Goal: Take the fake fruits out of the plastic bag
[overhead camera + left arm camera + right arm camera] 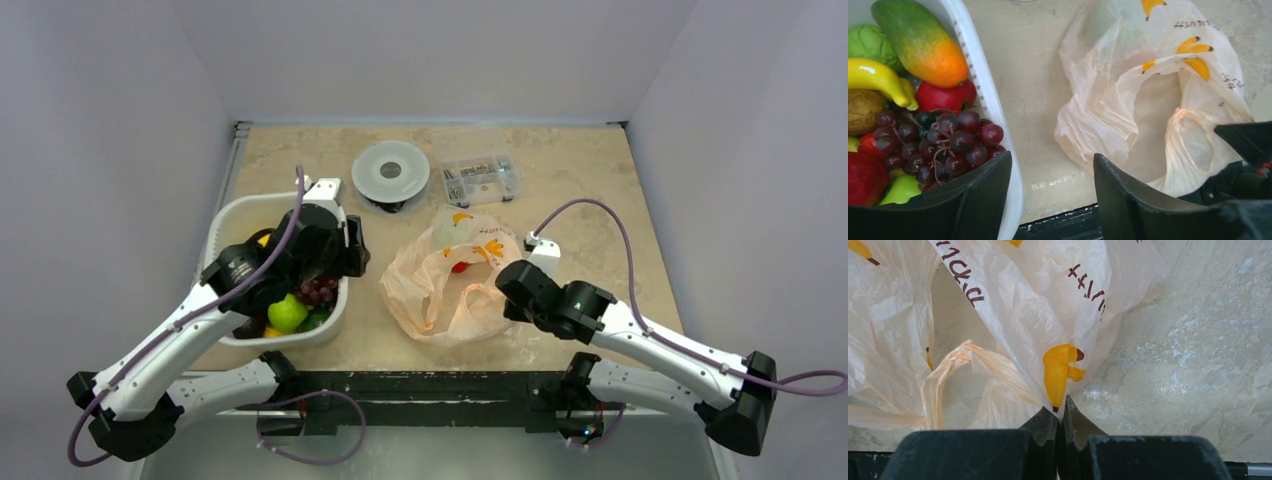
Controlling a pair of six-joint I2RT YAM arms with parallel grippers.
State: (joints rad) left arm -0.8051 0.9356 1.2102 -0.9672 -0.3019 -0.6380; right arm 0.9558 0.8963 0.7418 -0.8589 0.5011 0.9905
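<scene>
The pale-peach plastic bag (440, 285) lies crumpled at the table's middle, mouth open; it also shows in the left wrist view (1148, 90) and the right wrist view (1013, 315). A red piece (460, 267) and a greenish one (455, 232) show through it. My right gripper (507, 290) (1060, 407) is shut on the bag's right edge. My left gripper (356, 250) (1052, 155) is open and empty, over the right rim of the white basket (228, 215). The basket holds fake fruits: mango (923, 40), red pepper (945, 96), grapes (943, 145), banana (878, 80).
A grey round reel (390, 172) and a clear hard box of small parts (480, 175) stand at the back. The black front table edge (430, 385) runs just below the bag. The basket's rim (983, 75) lies close to the bag's left side.
</scene>
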